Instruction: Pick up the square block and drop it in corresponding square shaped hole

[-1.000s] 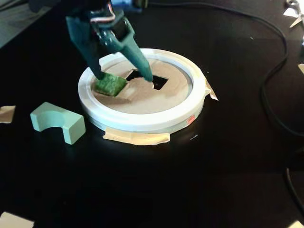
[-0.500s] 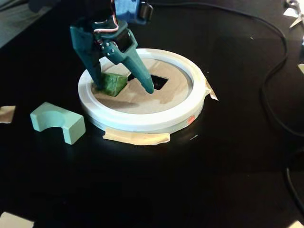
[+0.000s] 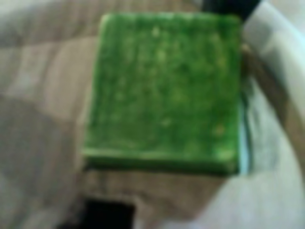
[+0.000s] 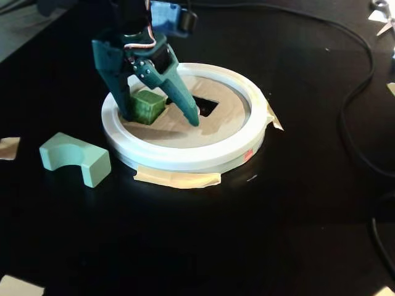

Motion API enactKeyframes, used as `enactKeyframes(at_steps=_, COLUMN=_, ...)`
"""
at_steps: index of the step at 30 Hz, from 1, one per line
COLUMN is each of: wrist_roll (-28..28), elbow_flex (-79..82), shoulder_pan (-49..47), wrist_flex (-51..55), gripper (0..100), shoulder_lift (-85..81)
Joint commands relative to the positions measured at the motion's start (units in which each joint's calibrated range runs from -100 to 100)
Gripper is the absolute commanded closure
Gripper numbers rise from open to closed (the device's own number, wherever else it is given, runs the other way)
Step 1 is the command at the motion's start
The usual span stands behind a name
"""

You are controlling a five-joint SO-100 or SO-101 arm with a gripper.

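The fixed view took in the whole scene: a teal gripper (image 4: 165,116) reaching down inside a white ring (image 4: 185,157) taped to a black table (image 4: 203,234), its two fingers spread wide apart and clasping nothing. The green square block (image 4: 147,105) sat on the brown board (image 4: 166,132) within the ring, between the fingers and hard against the one at 9 o'clock; whether it touched that finger could not be told. The dark square hole (image 4: 208,106) lay just beside the block at 3 o'clock, partly hidden behind the other finger.

The blurred wrist view showed only the block (image 3: 162,90) at close range, filling about a third of the picture, with a dark opening at 7 o'clock (image 3: 108,214) and a pale curved band of the ring (image 3: 267,191) sweeping down the 3 to 5 o'clock side.

The block appeared as a mottled green cube, its top face flat and nearly square, with lighter flecks.

Outside the ring, a pale green arch-shaped block (image 4: 75,159) rested at 8 o'clock, close beside it. A black cable (image 4: 355,92) curved along the 2 to 4 o'clock edge. Open black table stretched toward 6 o'clock.
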Motion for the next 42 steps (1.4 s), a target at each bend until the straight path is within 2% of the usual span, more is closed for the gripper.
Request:
enactKeyframes(at_steps=1, wrist_roll=1.12, elbow_flex=-3.69, shoulder_pan=5.25, wrist_flex=6.78, gripper=0, shoulder_lift=-11.27)
enactKeyframes(at_steps=13, wrist_roll=3.13, elbow_flex=-1.41, shoulder_pan=15.12, wrist_flex=20.83, gripper=0, shoulder_lift=-34.29)
enactKeyframes(at_steps=18, wrist_roll=3.52, elbow_flex=12.97, shoulder_pan=23.23, wrist_flex=20.22, gripper=0, shoulder_lift=-54.35)
enactKeyframes(at_steps=24, wrist_roll=12.21, elbow_flex=39.2, shoulder_pan=39.34, wrist_flex=11.49, gripper=0, shoulder_lift=-84.81)
enactKeyframes(at_steps=29, wrist_roll=18.02, elbow_flex=59.42, shoulder_pan=40.71, wrist_flex=0.05, gripper=0, shoulder_lift=-101.82)
enactKeyframes(at_steps=34, wrist_roll=18.46, elbow_flex=76.0, shoulder_pan=40.71, wrist_flex=-10.18, gripper=0, shoulder_lift=-108.54)
enactKeyframes(at_steps=42, wrist_roll=18.46, elbow_flex=87.84, shoulder_pan=51.32, wrist_flex=-11.09, gripper=0, shoulder_lift=-113.02)
